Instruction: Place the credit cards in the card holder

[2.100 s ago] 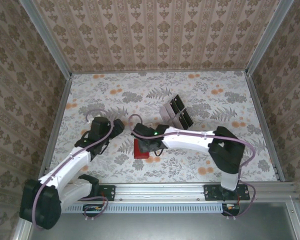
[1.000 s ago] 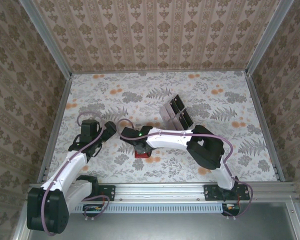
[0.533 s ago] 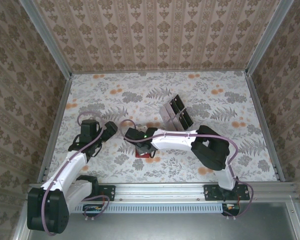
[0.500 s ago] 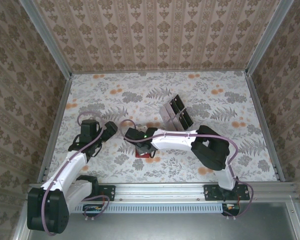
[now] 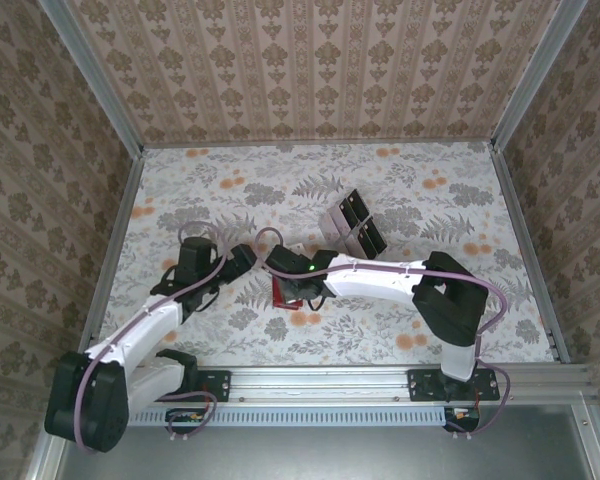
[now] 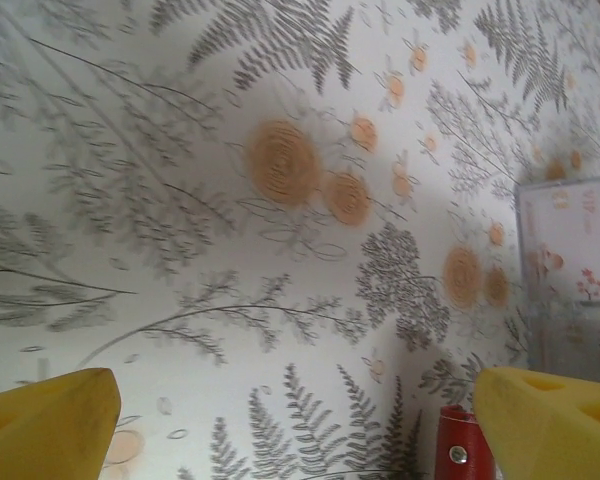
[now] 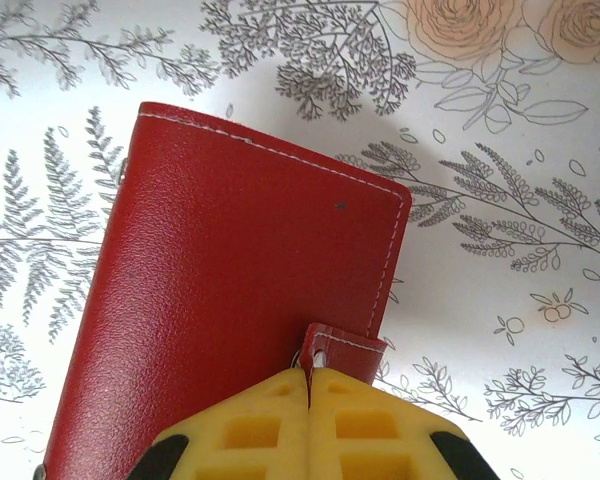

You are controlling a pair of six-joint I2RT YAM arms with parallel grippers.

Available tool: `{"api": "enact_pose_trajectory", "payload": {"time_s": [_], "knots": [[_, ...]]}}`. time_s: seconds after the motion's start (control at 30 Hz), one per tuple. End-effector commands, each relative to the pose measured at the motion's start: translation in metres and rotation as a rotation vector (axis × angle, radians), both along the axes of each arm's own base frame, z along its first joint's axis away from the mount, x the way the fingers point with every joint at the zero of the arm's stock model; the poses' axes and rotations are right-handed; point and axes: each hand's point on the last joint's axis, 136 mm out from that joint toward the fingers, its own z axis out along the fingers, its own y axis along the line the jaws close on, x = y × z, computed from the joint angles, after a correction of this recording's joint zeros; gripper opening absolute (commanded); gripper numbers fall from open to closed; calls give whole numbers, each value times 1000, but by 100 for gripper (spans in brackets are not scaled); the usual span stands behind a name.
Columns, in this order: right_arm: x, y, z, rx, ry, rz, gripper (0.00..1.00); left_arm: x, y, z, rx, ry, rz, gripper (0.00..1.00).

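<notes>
Top and wrist views. The closed red leather-like card holder [image 7: 230,270] lies flat on the floral-patterned table [image 5: 430,200], near the clear plastic tray [image 5: 353,225] but apart from it. The right gripper [image 7: 308,378] has its yellow fingers nearly together, tips pinching the holder's snap tab. The left gripper [image 6: 300,430], jaws spread wide and empty, hovers just left of the holder.

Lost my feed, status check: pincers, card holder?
Left pincer open, holding nothing. Right pincer shut on snap tab of card holder. Holder closed, flat on table. Clear tray stands apart.
</notes>
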Motion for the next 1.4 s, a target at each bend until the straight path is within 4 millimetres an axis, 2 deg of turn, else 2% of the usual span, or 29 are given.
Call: {"api": "enact_pose_trajectory", "payload": {"time_s": [0.0, 0.13, 0.3, 0.5, 0.9, 1.0, 1.1, 1.2, 1.37], "knots": [[-2, 3, 9, 36, -5, 17, 0, 9, -21, 12, -51, -41, -21, 100], [-2, 4, 9, 44, -3, 16, 0, 7, -46, 5, -68, -28, -68, 100], [-2, 5, 12, 56, -5, 14, 0, 6, -63, -4, -87, -14, -91, 99], [-1, 7, 14, 67, -9, 14, 0, 4, -77, -5, -113, -26, -110, 90], [1, 6, 18, 77, -26, 7, 0, -7, -94, -14, -159, -26, -130, 52], [1, 4, 18, 76, -27, 3, 0, -8, -98, -18, -165, -24, -137, 39], [1, -1, 17, 65, -30, -7, 0, -8, -100, -19, -172, -29, -140, 20], [2, -18, 14, 44, -31, -45, 0, -6, -98, -14, -169, -55, -139, 0], [4, -52, 4, 57, -13, -131, 0, -3, -91, 1, -149, -136, -141, 0]]}}
